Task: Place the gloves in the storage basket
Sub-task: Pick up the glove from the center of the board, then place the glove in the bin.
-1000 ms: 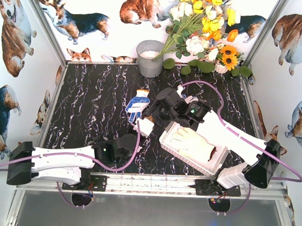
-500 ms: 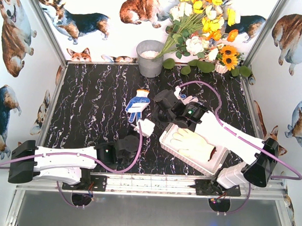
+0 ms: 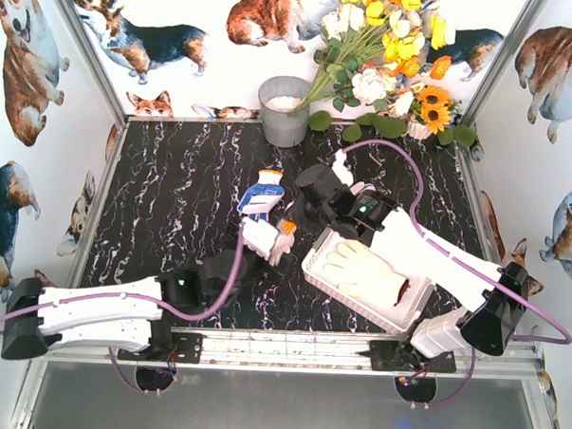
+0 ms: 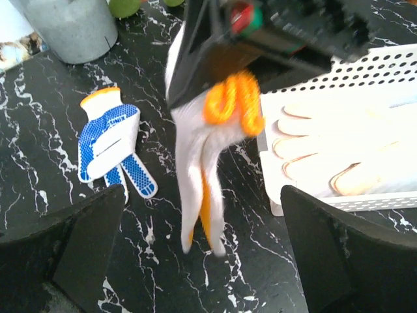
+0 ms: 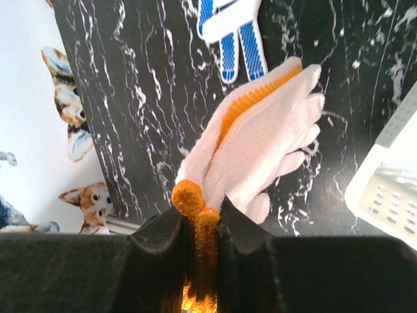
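The left pincer [image 3: 231, 267] is recorded nearest, over the bench [image 3: 163, 200] just left of the storage basket [image 4: 365, 68]. Its jaws are spread wide and nothing is held. It is aimed at the glove hanging ahead of it, and it is judged to be stationed there to assist or to wait.

Inside the basket, one pale glove [image 3: 364, 273] is observed lying flat.

Beside the basket's left rim, a little farther back, a white glove with orange trim [image 5: 260, 143] is held by the right pincer [image 5: 199, 225]. The pincer is closed narrowly on the bunched orange cuff. The glove's fingers hang down toward the bench, outside the basket. The cuff grip is judged to be chosen so that the glove dangles free and can be lifted over the wall and released.

Farther left of the basket, a blue-dotted glove [image 4: 107, 140] is noted flat on the bench, not yet collected.

Well behind the basket, a grey bucket [image 3: 284, 110] and flowers [image 3: 388, 48] are found at the back wall, apart from the likely carry path. The basket's perforated wall is the one obstacle noted. The open left pincer, near the hanging fingers, is to be kept clear.
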